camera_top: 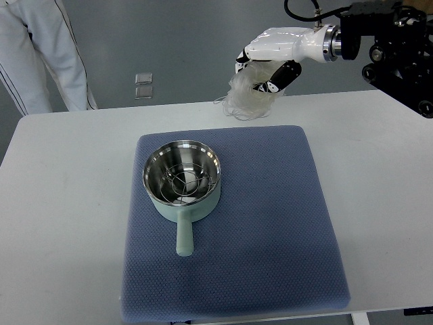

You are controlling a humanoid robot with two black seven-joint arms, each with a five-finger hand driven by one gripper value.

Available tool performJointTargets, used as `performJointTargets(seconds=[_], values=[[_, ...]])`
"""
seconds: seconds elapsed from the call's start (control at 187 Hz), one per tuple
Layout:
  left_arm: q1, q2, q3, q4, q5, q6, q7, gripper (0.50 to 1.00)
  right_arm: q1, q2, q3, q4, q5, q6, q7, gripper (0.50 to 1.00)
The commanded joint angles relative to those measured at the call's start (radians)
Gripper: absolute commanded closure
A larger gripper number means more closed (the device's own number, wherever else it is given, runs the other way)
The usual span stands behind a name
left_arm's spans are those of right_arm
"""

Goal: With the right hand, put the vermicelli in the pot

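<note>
A pale, see-through bundle of vermicelli point(247, 95) hangs in a loose tangle above the far edge of the worktop point(61, 203), off its surface. The pot point(181, 179), mint green outside with a shiny steel inside, stands upright near the worktop's middle, handle pointing toward the near edge.

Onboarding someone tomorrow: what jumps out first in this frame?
The white right hand at top right, raised over the table's far edge, fingers closed on a pale translucent clump of vermicelli hanging below it. Next, the mint-green pot with a shiny steel inside, handle pointing toward the camera, on the left part of a blue mat on the white table. A person in white trousers stands top left.
</note>
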Motion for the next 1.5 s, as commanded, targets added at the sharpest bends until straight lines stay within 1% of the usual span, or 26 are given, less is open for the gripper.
performJointTargets(seconds=[0.0, 0.139, 0.284, 0.413, 0.573, 0.873, 0.927, 1.007, 1.05, 1.077, 1.109, 1.13, 1.141, 1.146, 1.152, 1.157, 1.163, 1.168, 1.184, 1.195, 1.248, 1.254, 1.286, 1.398, 1.436, 1.495], values=[[0.000, 0.000, 0.000, 0.000, 0.001, 0.000, -0.001, 0.500, 0.025, 0.046, 0.001, 0.024, 0.017, 0.007, -0.002, 1.000], [0.000, 0.000, 0.000, 0.000, 0.000, 0.000, 0.000, 0.500, 0.026, 0.096, 0.001, 0.045, 0.025, -0.002, 0.001, 1.000], [0.000, 0.000, 0.000, 0.000, 0.000, 0.000, 0.000, 0.500, 0.018, 0.182, 0.010, 0.047, 0.048, -0.002, 0.008, 1.000], [0.000, 0.000, 0.000, 0.000, 0.000, 0.000, 0.000, 0.500, -0.032, 0.233, 0.009, 0.039, 0.048, -0.007, 0.004, 1.000], [0.000, 0.000, 0.000, 0.000, 0.001, 0.000, 0.000, 0.500, -0.107, 0.267, 0.010, 0.027, 0.045, -0.013, -0.002, 1.000], [0.002, 0.000, 0.000, 0.000, 0.001, 0.000, 0.000, 0.500, -0.196, 0.307, 0.010, -0.013, 0.033, -0.040, -0.006, 0.961], [0.002, 0.000, 0.000, 0.000, 0.000, 0.000, -0.001, 0.500, -0.209, 0.317, 0.009, -0.041, 0.030, -0.066, -0.006, 0.920], [0.000, 0.000, 0.000, 0.000, 0.001, 0.000, 0.000, 0.500, -0.213, 0.330, 0.003, -0.053, 0.030, -0.082, -0.006, 0.904], [0.002, 0.000, 0.000, 0.000, 0.000, 0.000, 0.000, 0.500, -0.213, 0.326, 0.003, -0.053, 0.030, -0.082, -0.006, 0.879], [0.001, 0.000, 0.000, 0.000, 0.000, 0.000, 0.000, 0.500, -0.215, 0.326, 0.003, -0.055, 0.030, -0.083, -0.006, 0.848], [0.000, 0.000, 0.000, 0.000, 0.000, 0.000, 0.000, 0.500, -0.215, 0.325, 0.003, -0.055, 0.030, -0.083, -0.006, 0.836], [0.002, 0.000, 0.000, 0.000, 0.000, 0.000, 0.000, 0.500, -0.216, 0.323, 0.003, -0.055, 0.031, -0.083, -0.006, 0.816], [0.000, 0.000, 0.000, 0.000, 0.000, 0.000, 0.000, 0.500, -0.218, 0.322, 0.004, -0.055, 0.031, -0.083, -0.006, 0.787], [0.000, 0.000, 0.000, 0.000, 0.000, 0.000, 0.000, 0.500, -0.218, 0.322, 0.004, -0.055, 0.031, -0.083, -0.006, 0.787], [0.001, 0.000, 0.000, 0.000, 0.001, 0.000, 0.000, 0.500, -0.219, 0.320, 0.004, -0.055, 0.031, -0.083, -0.006, 0.771], [0.002, 0.000, 0.000, 0.000, 0.001, 0.000, 0.000, 0.500, -0.219, 0.320, 0.004, -0.055, 0.031, -0.083, -0.006, 0.771], [0.002, 0.000, -0.002, 0.000, 0.001, 0.000, -0.001, 0.500, -0.219, 0.320, 0.004, -0.055, 0.031, -0.083, -0.006, 0.752], [0.002, 0.000, -0.002, 0.000, 0.001, 0.000, -0.001, 0.500, -0.219, 0.320, 0.004, -0.055, 0.031, -0.083, -0.006, 0.752], [0.002, 0.000, 0.000, 0.000, 0.000, 0.000, 0.000, 0.500, -0.222, 0.319, 0.004, -0.055, 0.031, -0.083, -0.006, 0.726], [0.002, 0.000, 0.000, 0.000, 0.000, 0.000, 0.000, 0.500, -0.222, 0.319, 0.004, -0.055, 0.031, -0.083, -0.006, 0.726], [0.000, 0.000, 0.000, 0.000, 0.000, 0.000, -0.001, 0.500, -0.230, 0.317, 0.006, -0.055, 0.033, -0.083, -0.005, 0.685], [0.001, 0.000, -0.002, 0.000, 0.000, 0.000, 0.000, 0.500, -0.230, 0.317, 0.007, -0.055, 0.033, -0.083, -0.005, 0.673], [0.002, 0.000, 0.000, 0.000, 0.000, 0.000, 0.000, 0.500, -0.232, 0.317, 0.007, -0.055, 0.033, -0.085, -0.005, 0.648], [0.000, 0.000, 0.000, 0.000, 0.000, 0.000, -0.001, 0.500, -0.232, 0.316, 0.010, -0.053, 0.037, -0.083, -0.005, 0.634], [0.000, 0.000, -0.002, 0.000, 0.001, 0.000, 0.000, 0.500, -0.232, 0.314, 0.010, -0.052, 0.039, -0.085, -0.003, 0.605], [0.000, 0.000, -0.002, 0.000, 0.001, 0.000, 0.000, 0.500, -0.229, 0.311, 0.010, -0.047, 0.042, -0.083, -0.003, 0.599]])
